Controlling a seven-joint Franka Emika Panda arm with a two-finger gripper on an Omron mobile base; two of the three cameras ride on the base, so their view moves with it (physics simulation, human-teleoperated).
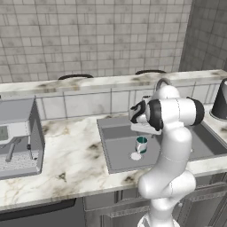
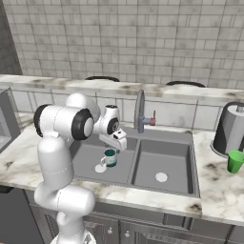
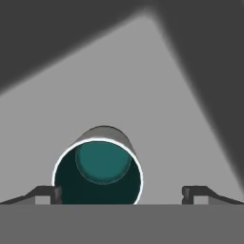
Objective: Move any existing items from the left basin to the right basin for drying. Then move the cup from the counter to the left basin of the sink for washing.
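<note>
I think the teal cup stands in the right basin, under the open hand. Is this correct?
Not quite. The teal cup stands in the left basin, beside its drain, as the right base view shows. The open hand is indeed above it.

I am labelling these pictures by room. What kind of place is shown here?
Most likely a rendered kitchen: a grey two-basin sink with a curved tap, a veined marble counter under a tiled wall, and what looks like a coffee machine.
</note>
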